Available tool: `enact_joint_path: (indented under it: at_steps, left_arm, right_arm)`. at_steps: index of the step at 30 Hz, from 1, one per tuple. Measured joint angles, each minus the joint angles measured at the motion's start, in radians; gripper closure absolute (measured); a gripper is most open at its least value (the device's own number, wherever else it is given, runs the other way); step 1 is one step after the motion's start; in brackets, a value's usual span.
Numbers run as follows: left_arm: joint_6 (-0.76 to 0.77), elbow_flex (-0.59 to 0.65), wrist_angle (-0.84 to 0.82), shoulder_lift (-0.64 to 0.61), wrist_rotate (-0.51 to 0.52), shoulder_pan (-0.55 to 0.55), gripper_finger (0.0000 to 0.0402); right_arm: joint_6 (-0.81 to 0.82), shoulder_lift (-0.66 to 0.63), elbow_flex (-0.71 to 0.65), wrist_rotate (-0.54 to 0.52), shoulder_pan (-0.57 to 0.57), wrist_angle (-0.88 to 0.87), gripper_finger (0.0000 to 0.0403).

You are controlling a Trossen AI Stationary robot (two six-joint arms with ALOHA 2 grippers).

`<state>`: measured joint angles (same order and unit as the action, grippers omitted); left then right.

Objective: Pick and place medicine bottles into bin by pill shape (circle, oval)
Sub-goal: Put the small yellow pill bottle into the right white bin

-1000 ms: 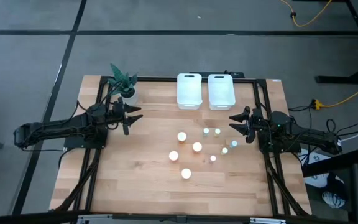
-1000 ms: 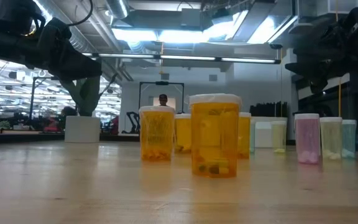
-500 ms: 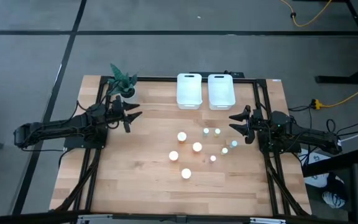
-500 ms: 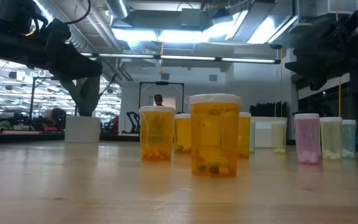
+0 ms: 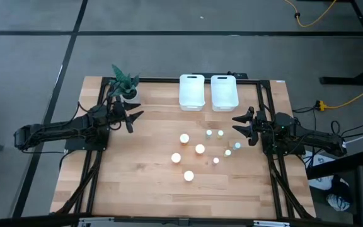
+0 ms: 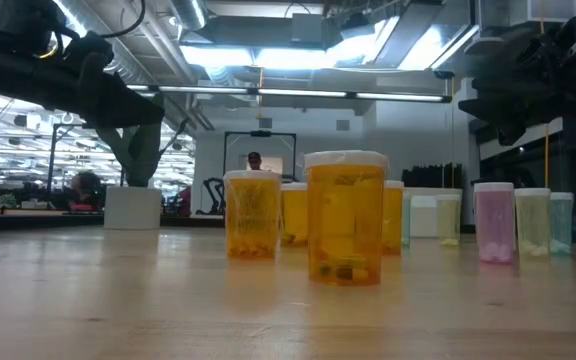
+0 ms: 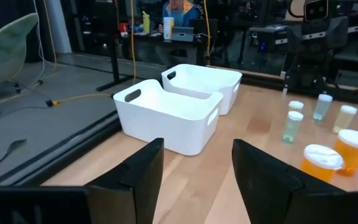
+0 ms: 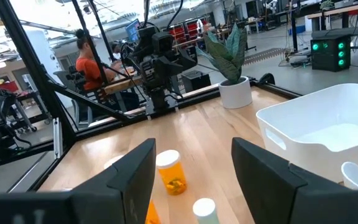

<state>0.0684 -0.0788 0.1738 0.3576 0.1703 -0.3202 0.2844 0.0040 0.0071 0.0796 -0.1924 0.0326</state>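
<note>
Though near bottles (image 5: 200,149), right pincer (image 5: 236,125) apart.

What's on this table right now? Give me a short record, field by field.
Bins: two white bins, side by side at the far edge, empty as far as shown
Bottles: orange bottles and small pastel bottles, standing mid-table
Plant: plant, far left corner
Left tool: left tool, open, holding nothing
Right tool: right tool, open, holding nothing

Pale striped wood table (image 5: 137,183), two white bins (image 5: 192,92), orange medicine bottles (image 6: 345,232) with white caps, pastel pink bottle (image 6: 495,222), pale green bottle (image 6: 532,222), green plant (image 5: 123,80) in white pot, dark arms.
</note>
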Motion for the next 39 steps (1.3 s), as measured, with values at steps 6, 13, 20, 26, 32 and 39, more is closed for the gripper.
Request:
enact_joint_path:
  at_steps: [6, 13, 20, 26, 32, 39]
  left_arm:
    - [-0.025, 0.0, 0.001, 0.0, 0.019, 0.0, 0.022]
    - [0.084, 0.0, 0.003, 0.0, 0.004, 0.0, 0.022]
    - [0.189, 0.0, 0.003, 0.0, 0.007, 0.0, 0.022]
    - [0.182, 0.0, -0.004, 0.0, 0.027, 0.0, 0.022]
    - [0.134, 0.0, -0.009, 0.003, 0.027, 0.0, 0.022]
    - [0.132, 0.0, -0.053, 0.003, 0.007, 0.0, 0.022]
  right_arm:
    - [-0.002, 0.0, 0.0, 0.001, 0.0, 0.0, 0.0191]
    - [0.006, 0.0, 0.0, 0.001, 0.0, 0.0, 0.0191]
    - [-0.002, 0.0, 0.0, 0.009, 0.0, 0.001, 0.0191]
    - [-0.003, 0.0, 0.0, 0.009, 0.0, 0.001, 0.0191]
    - [-0.05, 0.0, 0.0, 0.008, 0.0, 0.001, 0.0191]
    - [-0.021, 0.0, 0.0, 0.009, 0.0, 0.001, 0.0191]
